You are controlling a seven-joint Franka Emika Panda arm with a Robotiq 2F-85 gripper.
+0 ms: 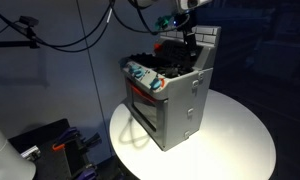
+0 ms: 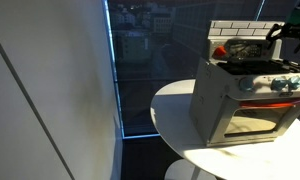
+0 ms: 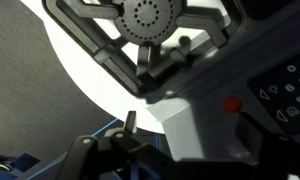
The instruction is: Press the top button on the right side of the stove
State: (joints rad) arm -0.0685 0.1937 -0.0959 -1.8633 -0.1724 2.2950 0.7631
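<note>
A round white table (image 1: 240,138) stands in a dark room, beside a pale wall (image 2: 45,95) and dark glass (image 2: 150,60). The stove (image 1: 175,95) sits on the table, cut off at the frame edge in an exterior view. The gripper (image 1: 189,38) hangs over its back; the jaws are open. The wrist view is fairly sharp: burner (image 3: 145,20), red button (image 3: 232,104), panel (image 3: 285,95).

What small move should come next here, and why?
Probably ease the gripper toward the control panel on the stove: it hangs above a burner, and in the wrist view the buttons lie off to one side, untouched.
</note>
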